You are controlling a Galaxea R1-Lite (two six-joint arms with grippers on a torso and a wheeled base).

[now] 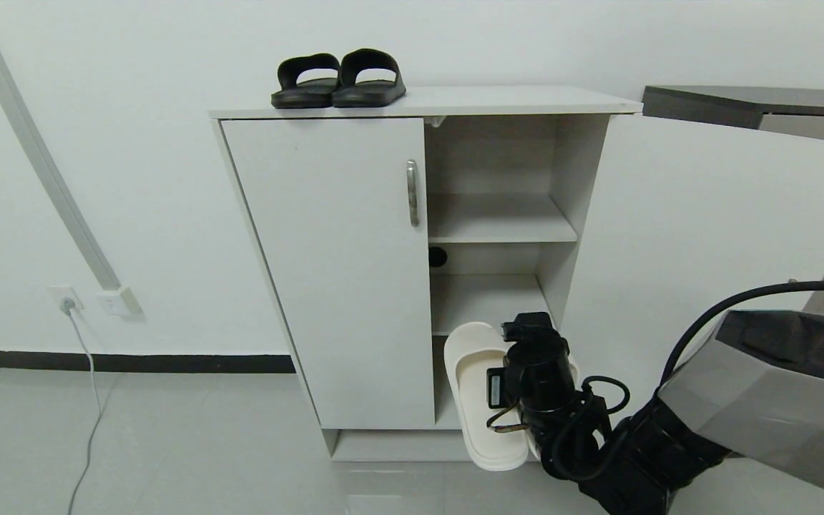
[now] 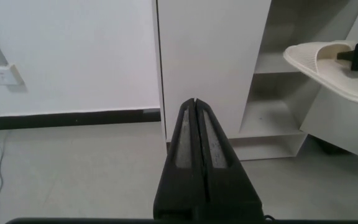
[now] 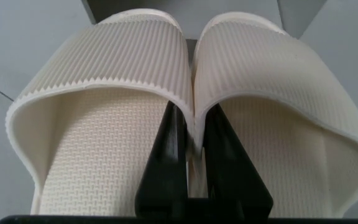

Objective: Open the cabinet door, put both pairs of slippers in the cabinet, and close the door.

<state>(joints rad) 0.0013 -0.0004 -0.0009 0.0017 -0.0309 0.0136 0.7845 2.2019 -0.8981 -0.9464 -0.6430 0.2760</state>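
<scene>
The right gripper is pinching the two inner strap edges of the white slippers, holding the pair at the mouth of the bottom compartment of the cabinet. On so thin a bite, one slipper may be working loose, or a toe may be heading for the closed left door. The left gripper is hanging pressed together, empty. The black slippers are sitting on the cabinet top, above grey floor tiles and against a white wall.

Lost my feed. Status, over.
Right gripper: jaws shut on white slippers, before open cabinet. Left gripper: jaws shut, empty. Black slippers on cabinet top. Nothing blocking.
</scene>
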